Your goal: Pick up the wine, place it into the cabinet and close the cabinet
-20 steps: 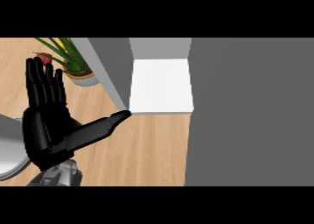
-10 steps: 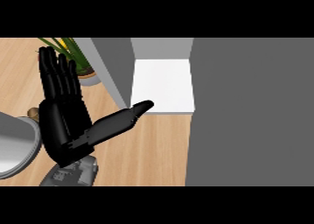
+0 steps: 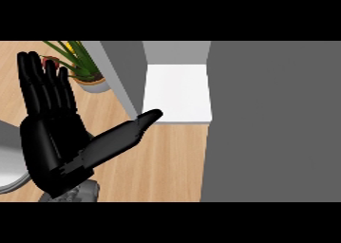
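Where view runs right of my thumb, big grey cabinet panel [image 3: 278, 123] fills whole side. Wooden counter [image 3: 165, 161] under and around hand. White cabinet shelf [image 3: 176, 90] just beyond thumb tip, grey side wall [image 3: 124, 71] between shelf and my fingers. My left hand [image 3: 53, 147]: open, fingers [image 3: 46, 90] straight up, thumb angled right, tip at shelf's front corner; contact unclear. Grey round dish [image 3: 4, 152] left of palm. Potted plant [image 3: 81, 61] just right of fingertips. Small red thing [image 3: 50, 60] behind fingertips; cannot tell if wine.
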`<action>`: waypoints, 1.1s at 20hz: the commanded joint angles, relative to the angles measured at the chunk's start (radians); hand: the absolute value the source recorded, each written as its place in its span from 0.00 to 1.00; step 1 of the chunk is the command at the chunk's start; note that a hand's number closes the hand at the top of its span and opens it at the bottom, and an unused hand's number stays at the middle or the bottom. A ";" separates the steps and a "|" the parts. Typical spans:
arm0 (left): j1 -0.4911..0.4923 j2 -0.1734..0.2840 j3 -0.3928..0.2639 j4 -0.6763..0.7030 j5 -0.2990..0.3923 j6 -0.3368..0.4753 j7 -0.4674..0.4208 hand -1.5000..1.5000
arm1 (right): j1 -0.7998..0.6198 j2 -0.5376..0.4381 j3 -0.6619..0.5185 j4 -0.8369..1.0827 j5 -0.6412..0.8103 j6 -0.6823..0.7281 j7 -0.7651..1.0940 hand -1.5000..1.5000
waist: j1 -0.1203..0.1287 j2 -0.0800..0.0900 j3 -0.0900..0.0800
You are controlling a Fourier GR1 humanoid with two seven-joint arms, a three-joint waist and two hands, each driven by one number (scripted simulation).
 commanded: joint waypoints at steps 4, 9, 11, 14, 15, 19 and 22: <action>0.051 -0.002 0.029 -0.103 -0.133 -0.034 0.124 0.00 | -0.010 -0.011 -0.042 -0.140 -0.051 -0.014 0.091 0.00 | 0.000 0.000 0.000; 0.088 0.029 0.094 -0.189 -0.121 -0.092 0.165 0.00 | -0.062 -0.025 -0.055 -0.190 -0.065 -0.043 0.195 0.00 | 0.000 0.000 0.000; 0.191 0.008 0.033 -0.166 -0.095 -0.031 0.041 0.00 | -0.026 0.004 -0.015 -0.158 -0.009 -0.033 0.135 0.00 | -0.001 0.001 -0.001; 0.178 0.000 0.047 -0.222 -0.162 -0.077 0.158 0.00 | -0.080 0.010 -0.025 -0.093 0.000 -0.033 0.122 0.00 | 0.002 0.001 0.000; 0.177 0.001 0.062 -0.243 -0.195 -0.101 0.176 0.00 | -0.104 -0.019 -0.073 -0.147 -0.042 -0.040 0.181 0.00 | 0.002 0.000 0.000; 0.181 0.055 0.195 -0.258 -0.043 -0.125 0.160 0.00 | -0.081 0.028 0.010 -0.144 0.032 -0.059 0.167 0.00 | 0.000 0.001 0.000; 0.277 0.093 0.237 -0.226 0.123 -0.106 -0.003 0.00 | -0.053 0.027 -0.008 -0.160 0.007 -0.046 0.154 0.00 | -0.003 0.002 -0.001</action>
